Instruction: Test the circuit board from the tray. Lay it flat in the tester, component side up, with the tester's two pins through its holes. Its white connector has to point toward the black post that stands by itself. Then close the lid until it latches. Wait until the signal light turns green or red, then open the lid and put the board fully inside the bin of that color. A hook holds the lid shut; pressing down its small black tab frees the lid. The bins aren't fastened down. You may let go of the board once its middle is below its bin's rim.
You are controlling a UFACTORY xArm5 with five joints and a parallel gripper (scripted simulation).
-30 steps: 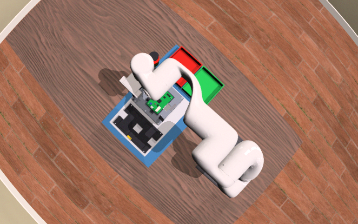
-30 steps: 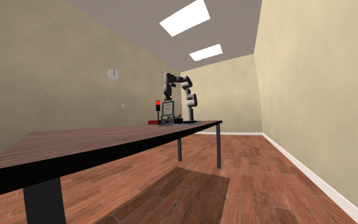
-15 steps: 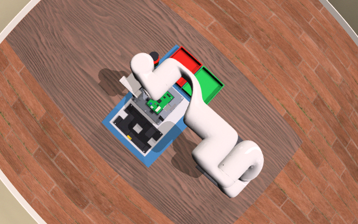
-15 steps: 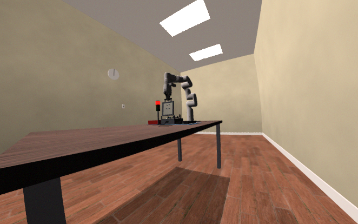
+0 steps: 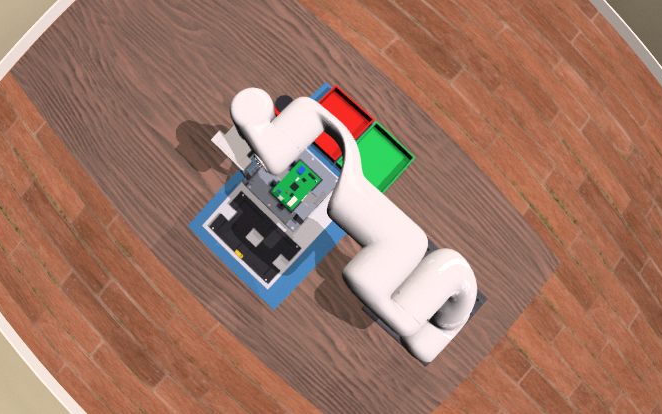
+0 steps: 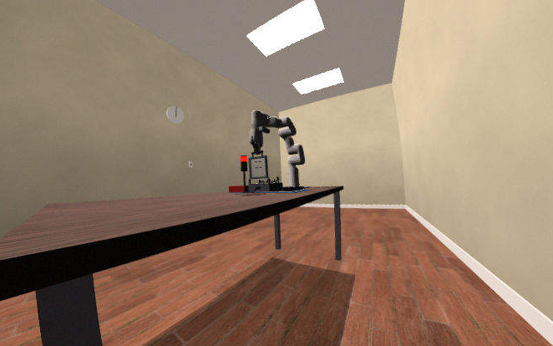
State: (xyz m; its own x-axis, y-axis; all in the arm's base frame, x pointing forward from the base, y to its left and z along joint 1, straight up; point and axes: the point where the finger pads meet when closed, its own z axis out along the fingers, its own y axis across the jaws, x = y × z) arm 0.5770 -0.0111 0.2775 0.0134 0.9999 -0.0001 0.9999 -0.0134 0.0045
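No text, label, brand, number or sign can be read in either view

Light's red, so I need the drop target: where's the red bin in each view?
Top: red bin upper centre, partly under the arm, next to the green bin.
Exterior: low red strip on the table, left of the tester.
Shared landmark: the signal light, beside the bin in both.

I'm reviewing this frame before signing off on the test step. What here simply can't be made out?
- Gripper: hidden under the wrist in the top view. It is tiny in the exterior view, closed at the top edge of the lid.
- Board: the pins and holes are too small to see in the top view.
- Red bin: the arm covers part of it in the top view.
- Latch tab: too small to see in either view.
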